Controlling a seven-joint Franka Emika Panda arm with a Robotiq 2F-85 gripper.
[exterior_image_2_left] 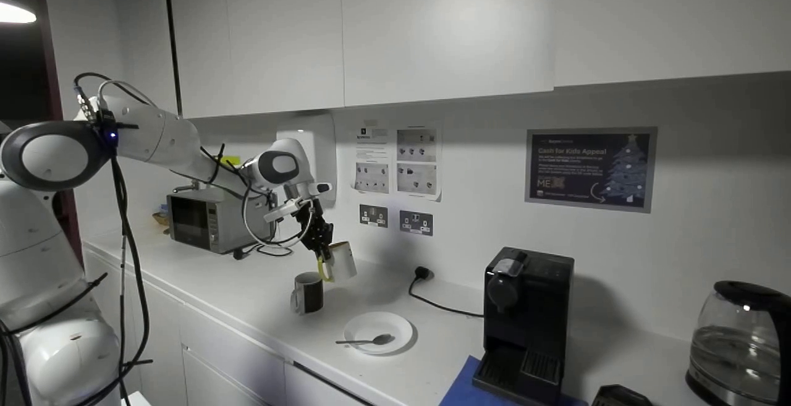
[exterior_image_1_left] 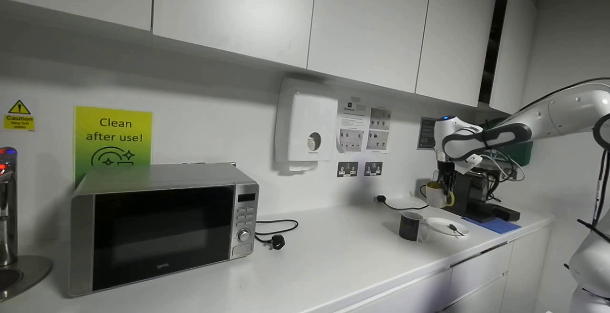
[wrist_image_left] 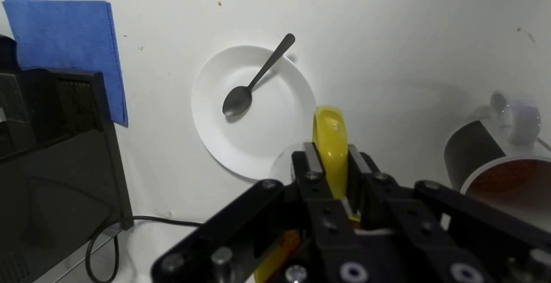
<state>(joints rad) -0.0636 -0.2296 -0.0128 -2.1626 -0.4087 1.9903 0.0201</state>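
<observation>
My gripper (wrist_image_left: 330,151) is shut on the yellow handle (wrist_image_left: 333,138) of a white mug with a yellow inside. In both exterior views this white mug (exterior_image_1_left: 435,196) (exterior_image_2_left: 342,261) hangs above the counter, tilted in one of its outlines. Black fingers hide most of it in the wrist view, where some orange-brown shows inside. Beside and below it stands a dark mug (exterior_image_1_left: 410,226) (exterior_image_2_left: 309,295) with a pale handle; its inside (wrist_image_left: 512,184) looks reddish-brown. A white plate (wrist_image_left: 280,136) rests on the counter, with a metal spoon (wrist_image_left: 238,100) lying across its rim.
A black coffee machine (exterior_image_2_left: 528,313) stands by a blue cloth (wrist_image_left: 69,33), its cable running along the wall. A glass jug (exterior_image_2_left: 735,344) is further along. The microwave (exterior_image_1_left: 164,232) occupies the opposite end. Cupboards (exterior_image_2_left: 445,29) overhang the counter (exterior_image_1_left: 324,251).
</observation>
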